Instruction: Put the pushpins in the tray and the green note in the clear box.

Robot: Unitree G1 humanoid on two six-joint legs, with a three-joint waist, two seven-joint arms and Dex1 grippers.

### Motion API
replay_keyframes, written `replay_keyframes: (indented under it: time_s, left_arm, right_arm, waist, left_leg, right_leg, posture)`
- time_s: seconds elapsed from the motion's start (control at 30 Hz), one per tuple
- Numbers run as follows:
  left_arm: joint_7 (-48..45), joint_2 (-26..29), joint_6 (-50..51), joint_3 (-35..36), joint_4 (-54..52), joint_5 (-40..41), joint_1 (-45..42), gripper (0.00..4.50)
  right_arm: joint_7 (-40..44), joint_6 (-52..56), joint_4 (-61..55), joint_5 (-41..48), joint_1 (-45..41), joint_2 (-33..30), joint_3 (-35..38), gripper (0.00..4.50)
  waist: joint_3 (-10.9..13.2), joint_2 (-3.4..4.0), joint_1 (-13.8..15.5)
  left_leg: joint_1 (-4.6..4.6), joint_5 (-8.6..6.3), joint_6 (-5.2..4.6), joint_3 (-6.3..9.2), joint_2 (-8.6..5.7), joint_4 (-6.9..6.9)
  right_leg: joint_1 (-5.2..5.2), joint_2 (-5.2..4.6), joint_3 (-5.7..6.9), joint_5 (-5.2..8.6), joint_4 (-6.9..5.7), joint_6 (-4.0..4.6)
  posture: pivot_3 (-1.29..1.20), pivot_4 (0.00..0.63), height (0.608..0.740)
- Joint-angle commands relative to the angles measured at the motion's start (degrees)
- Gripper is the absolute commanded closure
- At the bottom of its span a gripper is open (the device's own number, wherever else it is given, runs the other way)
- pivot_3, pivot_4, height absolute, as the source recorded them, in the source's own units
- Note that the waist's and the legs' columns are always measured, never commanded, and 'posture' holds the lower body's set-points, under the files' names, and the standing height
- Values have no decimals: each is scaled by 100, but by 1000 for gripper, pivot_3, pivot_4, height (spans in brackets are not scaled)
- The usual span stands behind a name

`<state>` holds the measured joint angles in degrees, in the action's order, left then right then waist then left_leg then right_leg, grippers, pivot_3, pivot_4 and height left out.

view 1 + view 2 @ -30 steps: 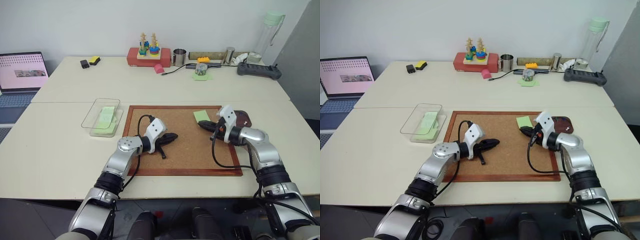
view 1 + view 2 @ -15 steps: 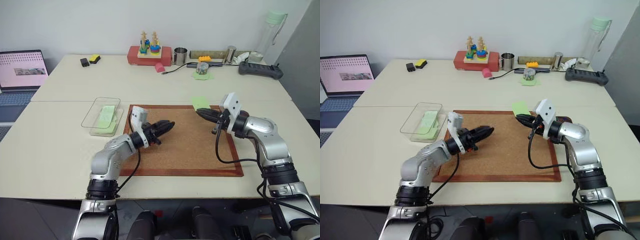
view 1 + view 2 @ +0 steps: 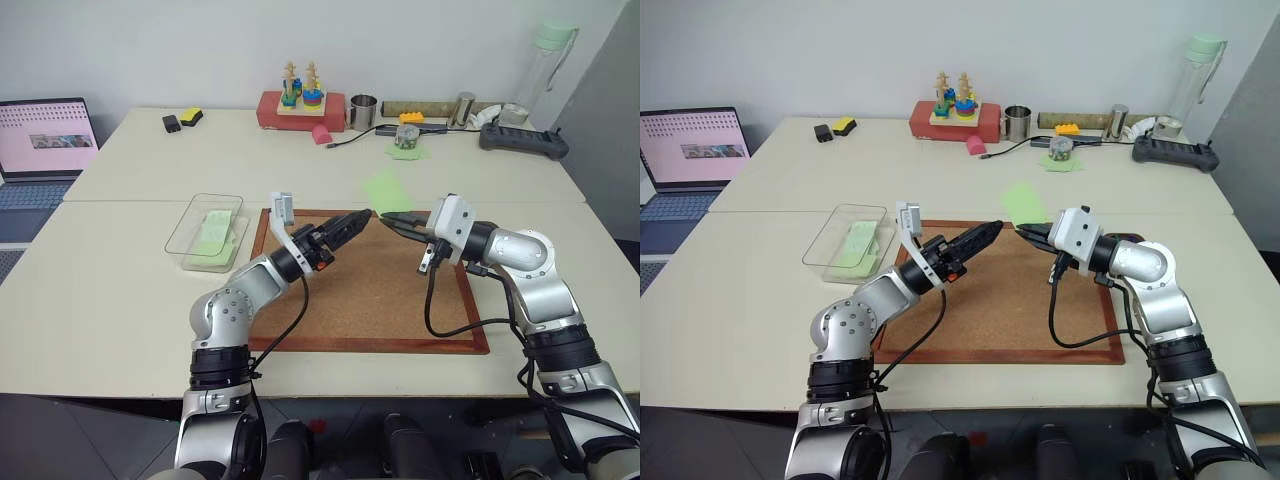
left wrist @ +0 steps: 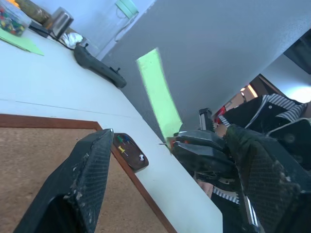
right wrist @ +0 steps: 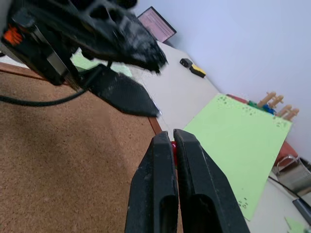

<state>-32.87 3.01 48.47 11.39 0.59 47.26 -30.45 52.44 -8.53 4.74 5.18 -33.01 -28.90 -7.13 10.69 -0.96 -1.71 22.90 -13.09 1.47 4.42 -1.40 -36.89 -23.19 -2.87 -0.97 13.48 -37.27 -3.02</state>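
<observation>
Green note (image 3: 388,189) hung in the air above the corkboard (image 3: 370,290), pinned by a red pushpin (image 5: 173,145) in the shut right pincer (image 3: 386,216); left pincer (image 3: 358,219), spread and empty, could tear it or miss.

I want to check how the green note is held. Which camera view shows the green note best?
The right wrist view: the green note appears large and flat just past the right gripper, whose shut fingers pinch a red pushpin head at its corner. The head views show it small above the corkboard; the left wrist view shows it edge-on.
</observation>
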Motion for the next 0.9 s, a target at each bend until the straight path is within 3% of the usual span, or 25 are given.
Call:
replay_keyframes:
  time_s: [0.03, 0.3, 0.9]
  left_arm:
    - [-56, -73, -136, -143, -12, 51, -163, 601]
    - [-77, -148, -376, -174, 388, 19, -376, 601]
    - [-138, -186, -533, -197, 482, 107, -399, 3750]
  right_arm:
    - [29, -264, -264, -86, 7, -104, -48, 4500]
    - [69, -392, -454, -144, 130, -180, -184, 4500]
    - [33, -489, -455, -150, 136, -184, -269, 4500]
  waist:
    - [0, 0, 3]
    - [0, 0, 6]
    - [1, -1, 7]
  left_leg:
    - [1, 0, 0, 1, 0, 0]
    - [4, 0, 0, -2, -1, 0]
    - [4, 0, 0, -2, -1, 0]
  right_leg:
    - [0, 0, 0, 0, 3, 0]
    - [2, 0, 0, -17, 13, 19]
    - [3, 1, -1, -18, 16, 19]
  posture:
    - [0, 150, 740]
    - [0, 150, 740]
    - [0, 150, 740]
